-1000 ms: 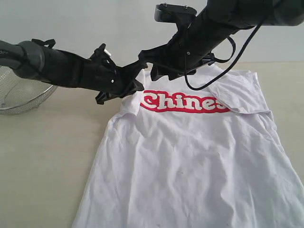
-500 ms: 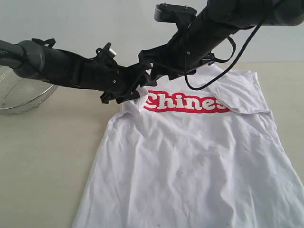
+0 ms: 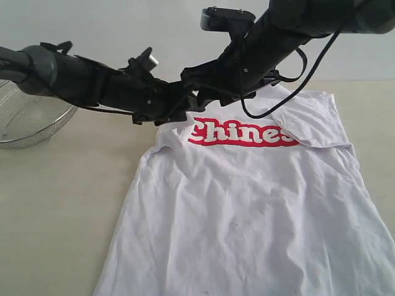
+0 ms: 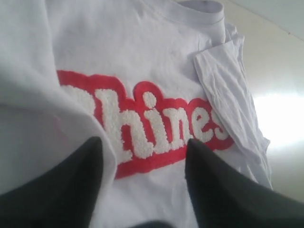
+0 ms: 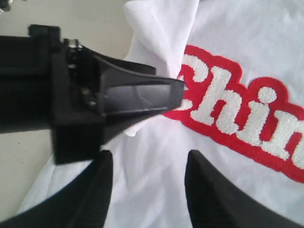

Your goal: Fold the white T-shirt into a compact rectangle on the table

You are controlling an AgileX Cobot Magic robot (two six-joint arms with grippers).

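Note:
The white T-shirt (image 3: 247, 203) lies chest-up on the table (image 3: 62, 203), with the red lettering band (image 3: 241, 132) across it. One sleeve (image 3: 308, 120) is folded in over the chest. My left gripper (image 3: 182, 114) (image 4: 142, 142) is at the opposite shoulder, open. A fold of that sleeve (image 4: 42, 95) drapes against one finger and overlaps the first letter. My right gripper (image 3: 194, 89) (image 5: 148, 159) hovers open just above the left one, with nothing between its fingers. In the right wrist view, the left gripper's finger (image 5: 137, 95) lies across the bunched sleeve.
A wire-mesh metal bowl (image 3: 28, 123) stands at the left edge, behind the left arm. Bare tabletop shows left of the shirt (image 3: 68, 234) and at the far right (image 3: 376, 117). The two arms cross closely above the shirt's collar.
My left gripper has moved right toward the lettering, carrying the sleeve fold over the edge of the first letter. The right arm has hardly moved.

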